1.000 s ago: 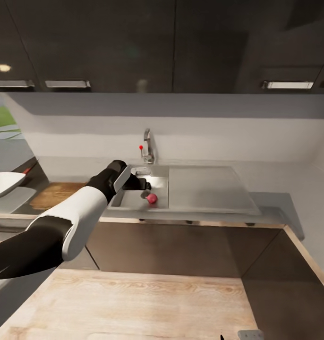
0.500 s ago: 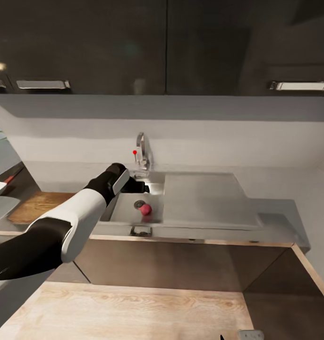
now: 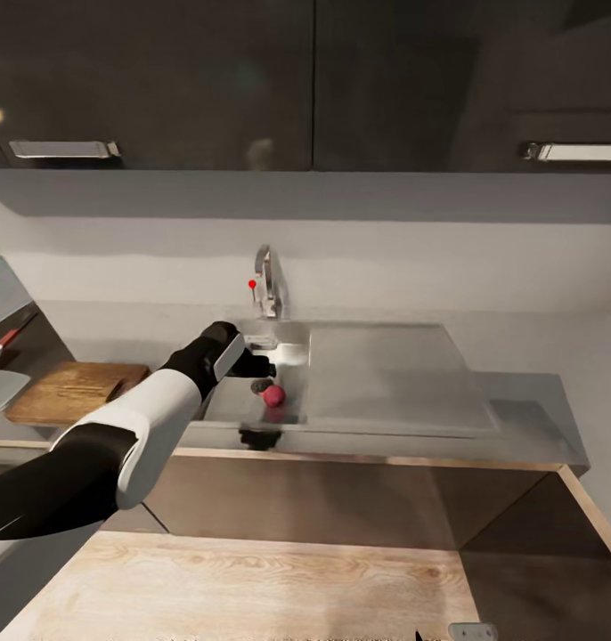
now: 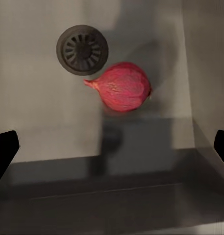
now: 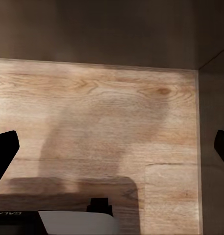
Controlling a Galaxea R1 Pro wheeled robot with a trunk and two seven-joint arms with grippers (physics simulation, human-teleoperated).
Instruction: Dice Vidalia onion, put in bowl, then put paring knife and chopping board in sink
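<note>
One claw, the left claw (image 4: 112, 147), has dropped lower into the sink (image 3: 377, 374) over the last second; its fingers are spread wide and empty, the Vidalia onion (image 4: 122, 87) just ahead beside the drain (image 4: 82, 49). The grasp looks imminent. The right claw (image 5: 112, 147) gapes too, holding nothing, over the wooden floor (image 5: 102, 112).
</note>
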